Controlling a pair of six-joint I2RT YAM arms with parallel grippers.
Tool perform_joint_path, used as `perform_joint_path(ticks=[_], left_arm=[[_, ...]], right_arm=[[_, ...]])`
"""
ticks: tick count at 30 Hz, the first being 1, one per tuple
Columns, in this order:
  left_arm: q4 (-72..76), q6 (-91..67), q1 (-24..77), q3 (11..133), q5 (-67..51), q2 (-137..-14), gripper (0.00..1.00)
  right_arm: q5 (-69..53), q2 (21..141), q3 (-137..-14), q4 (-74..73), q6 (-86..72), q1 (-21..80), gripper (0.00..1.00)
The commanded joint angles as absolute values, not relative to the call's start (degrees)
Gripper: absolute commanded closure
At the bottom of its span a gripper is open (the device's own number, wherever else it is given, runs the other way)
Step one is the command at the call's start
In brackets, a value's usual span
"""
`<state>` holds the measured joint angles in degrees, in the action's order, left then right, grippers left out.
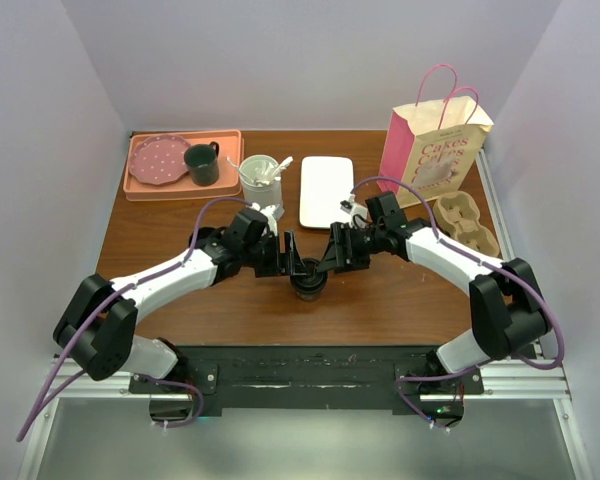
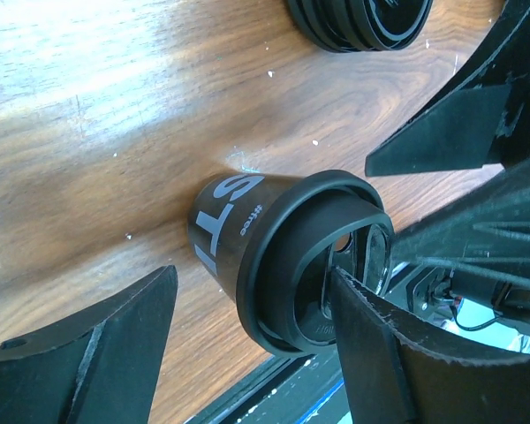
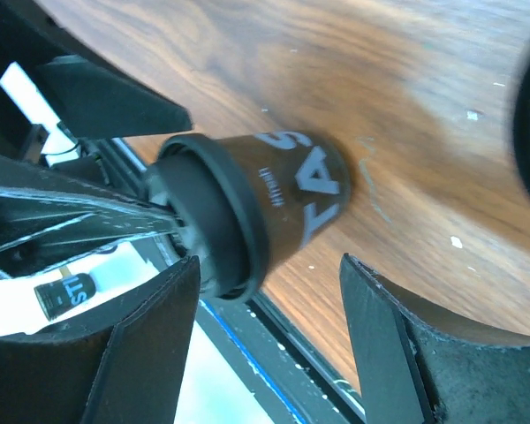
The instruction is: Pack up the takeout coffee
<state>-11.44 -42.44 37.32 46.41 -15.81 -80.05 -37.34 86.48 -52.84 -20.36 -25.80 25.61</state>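
The takeout coffee is a black paper cup (image 1: 308, 281) with white lettering and a black lid, standing upright at the table's front middle. Both grippers meet over its top. In the left wrist view the cup (image 2: 238, 221) shows its lid (image 2: 309, 261) between the fingers of my left gripper (image 2: 254, 272), which is open; the right finger (image 2: 380, 353) lies against the lid's rim and the left finger stands clear. My right gripper (image 3: 269, 261) is open too, astride the lidded end of the cup (image 3: 283, 199), with a wide gap on one side. From above, the left gripper (image 1: 287, 256) and right gripper (image 1: 331, 256) flank the cup.
A pink paper bag (image 1: 432, 150) stands at the back right, with a cardboard cup carrier (image 1: 468, 226) in front of it. A white rectangular plate (image 1: 326, 190) lies mid-table. At the back left are an orange tray (image 1: 140, 186) with a dark mug (image 1: 202, 163), and a white cup of stirrers (image 1: 259, 178).
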Motion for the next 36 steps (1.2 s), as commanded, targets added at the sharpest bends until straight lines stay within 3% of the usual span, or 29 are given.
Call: perform_joint_path(ticks=[1,9,22,36], left_arm=[[-13.0,-41.0,37.6,49.2,-16.6,-78.7,0.25],[-13.0,-40.5,37.5,49.0,-18.4,-77.3,0.27],[-18.3,-33.4,34.4,48.0,-20.9,-75.0,0.32],[-11.1,-34.4,33.7,43.5,-23.4,-78.1,0.35]], right_arm=[[-39.8,85.0,-52.3,-15.7,-28.2,27.2,0.32],[-38.1,86.5,-51.8,-15.3,-28.0,28.5,0.35],[-36.7,90.9,-52.7,-17.5,-22.8,28.5,0.62],[-35.8,93.7,-47.4,-14.3,-20.7,28.5,0.68]])
